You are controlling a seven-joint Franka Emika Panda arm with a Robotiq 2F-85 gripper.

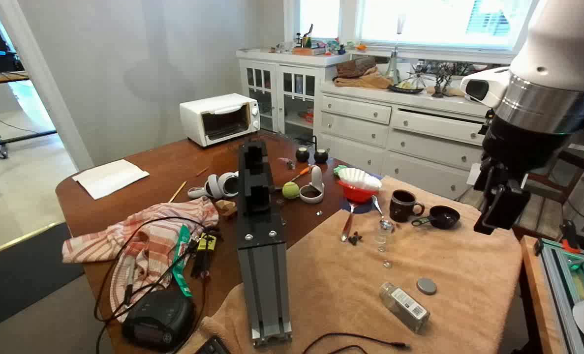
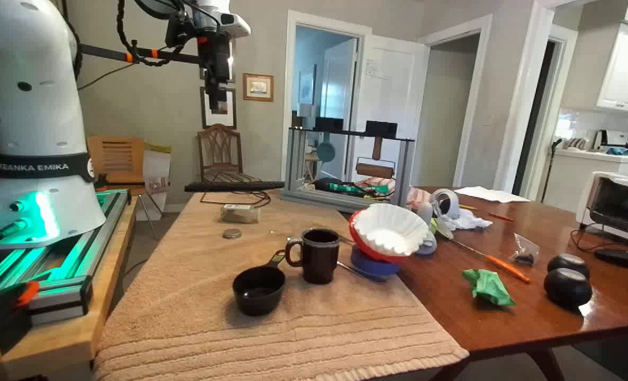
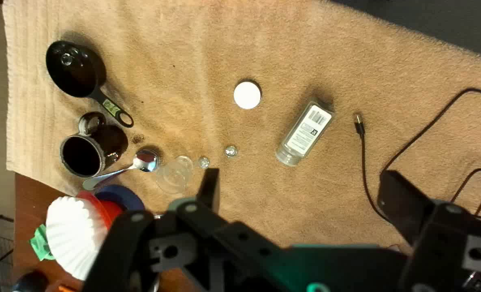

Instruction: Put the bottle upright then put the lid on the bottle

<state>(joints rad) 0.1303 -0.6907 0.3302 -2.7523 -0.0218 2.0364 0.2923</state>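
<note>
The bottle [image 1: 404,308] is small and see-through with a pale label, and lies on its side on the tan towel. It also shows in an exterior view [image 2: 239,214] and in the wrist view [image 3: 304,132], its neck toward the gripper side. The lid [image 1: 426,285] is a flat round disc lying flat on the towel beside the bottle, apart from it. It is grey in an exterior view [image 2: 232,233] and looks bright white in the wrist view [image 3: 247,95]. My gripper [image 3: 301,178] is open and empty, high above the towel [image 1: 341,275]; it also shows in both exterior views [image 1: 493,223] [image 2: 217,100].
A black cable [image 3: 364,162] lies near the bottle. A stemmed glass [image 3: 173,174] and small clear pieces [image 3: 230,151] lie near the lid. A dark mug [image 2: 320,255], black measuring cup [image 2: 259,290] and red filter holder [image 1: 358,193] stand farther off. A metal frame [image 1: 264,275] stands beside the towel.
</note>
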